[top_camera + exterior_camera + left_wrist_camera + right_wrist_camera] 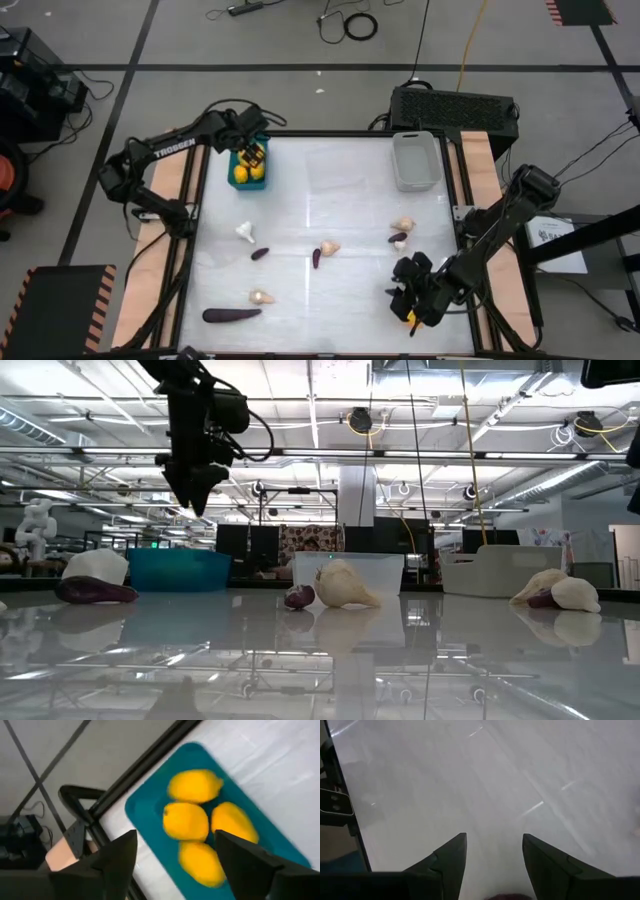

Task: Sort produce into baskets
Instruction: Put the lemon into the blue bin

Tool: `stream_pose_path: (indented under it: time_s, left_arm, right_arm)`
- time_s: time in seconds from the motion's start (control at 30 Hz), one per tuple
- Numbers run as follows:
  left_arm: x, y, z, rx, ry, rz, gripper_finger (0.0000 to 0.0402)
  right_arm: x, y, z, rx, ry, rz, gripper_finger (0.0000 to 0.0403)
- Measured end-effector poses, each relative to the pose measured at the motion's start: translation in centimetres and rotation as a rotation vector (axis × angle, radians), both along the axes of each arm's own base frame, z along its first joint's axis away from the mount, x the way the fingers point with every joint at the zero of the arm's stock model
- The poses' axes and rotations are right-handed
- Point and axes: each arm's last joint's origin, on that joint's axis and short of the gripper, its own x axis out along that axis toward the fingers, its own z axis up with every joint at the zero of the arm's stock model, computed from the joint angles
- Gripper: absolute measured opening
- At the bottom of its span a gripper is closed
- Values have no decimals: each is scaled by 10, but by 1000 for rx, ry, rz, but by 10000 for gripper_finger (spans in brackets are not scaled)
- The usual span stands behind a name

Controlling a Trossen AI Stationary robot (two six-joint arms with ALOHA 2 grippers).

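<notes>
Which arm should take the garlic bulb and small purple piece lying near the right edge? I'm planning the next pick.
The right. Its open gripper hovers low over the table's near right corner, close to that bulb and purple piece. The left gripper, also open, sits above the teal bin of yellow ovals.

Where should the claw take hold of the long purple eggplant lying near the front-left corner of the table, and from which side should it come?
Probably from straight above, at the middle of the long eggplant. It lies flat with bare table around it, so the fingers should close across its narrow width.
</notes>
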Motion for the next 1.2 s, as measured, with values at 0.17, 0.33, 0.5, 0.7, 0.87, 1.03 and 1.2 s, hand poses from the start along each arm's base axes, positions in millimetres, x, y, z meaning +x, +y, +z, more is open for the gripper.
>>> stream_pose_path:
  time_s: [0.17,0.33,0.5,0.7,0.87,1.03,1.2]
  left_arm:
    - [-2,7,-3,-35,-20,-3,289]
    - [15,1,-2,-176,-242,-138,290]
    - [53,-33,5,-340,-516,-376,290]
    - [104,-127,19,-332,-673,-817,290]
    - [138,-227,15,-252,-809,-1267,290]
    - [166,-312,-25,-79,-901,-1575,290]
    - [198,-361,-74,43,-1041,-1660,290]
  right_arm:
    - [0,2,-4,7,16,-7,185]
    - [0,2,-4,7,17,-7,185]
    - [-1,3,-4,25,37,5,185]
    - [-2,4,-5,50,66,22,185]
    - [-3,1,-6,23,83,18,185]
    - [-8,-5,-8,-34,122,-40,185]
    - [-15,-13,-8,-108,154,-108,185]
